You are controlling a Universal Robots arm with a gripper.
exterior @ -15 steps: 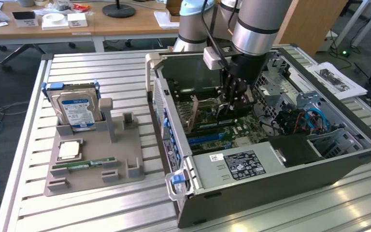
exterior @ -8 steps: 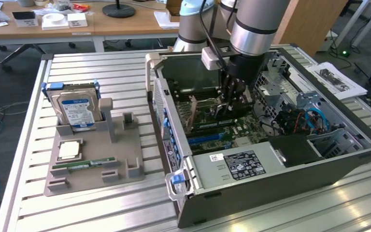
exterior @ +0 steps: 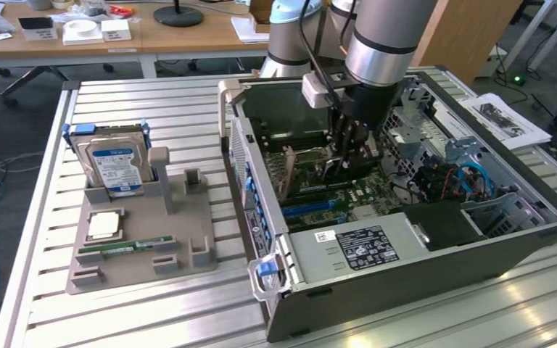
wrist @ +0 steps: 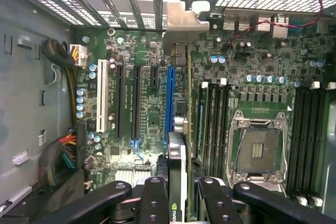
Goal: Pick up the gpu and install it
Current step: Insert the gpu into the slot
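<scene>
hand (wrist: 181,188) grips gpu (wrist: 177,156) at blue slot (wrist: 170,93) beside memory slots (wrist: 212,124)

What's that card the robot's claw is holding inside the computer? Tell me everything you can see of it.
The gpu is a thin dark card seen edge-on, with a silver metal bracket at one end. It stands on edge inside the open case, along the blue slot, clamped in the gripper. Whether it is seated cannot be told.
</scene>
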